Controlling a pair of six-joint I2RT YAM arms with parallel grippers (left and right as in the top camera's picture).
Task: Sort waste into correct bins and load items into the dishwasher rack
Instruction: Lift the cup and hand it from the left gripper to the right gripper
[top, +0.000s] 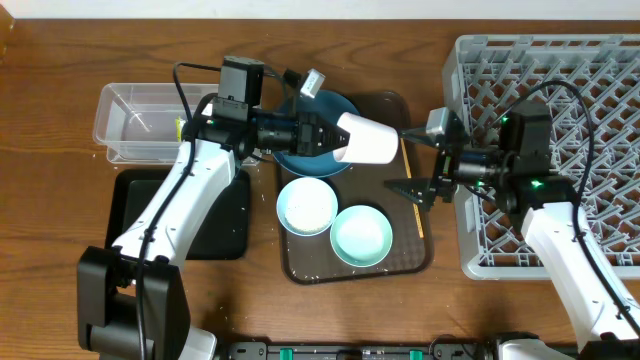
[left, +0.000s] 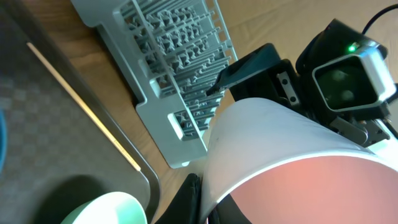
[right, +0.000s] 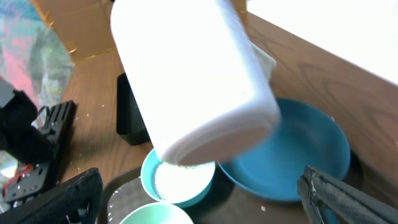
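My left gripper (top: 335, 135) is shut on the rim of the small cup (top: 368, 139), white outside and pink inside (left: 280, 155), and holds it on its side above the dark blue plate (top: 310, 150). My right gripper (top: 420, 162) is open and empty, its fingers spread just right of the cup's base (right: 193, 81). On the brown tray, the white bowl (top: 307, 205) holds rice (right: 180, 180) and the mint-green bowl (top: 361, 235) sits beside it. The chopstick (top: 412, 195) lies along the tray's right edge. The grey rack (top: 560, 80) is at the right.
The brown serving tray (top: 300, 270) is in the middle. The clear tub (top: 140, 120) stands at the back left with a yellow-green scrap (top: 180, 126) in it. The black tray (top: 200, 225) lies in front of it, under my left arm. The right arm reaches over the rack.
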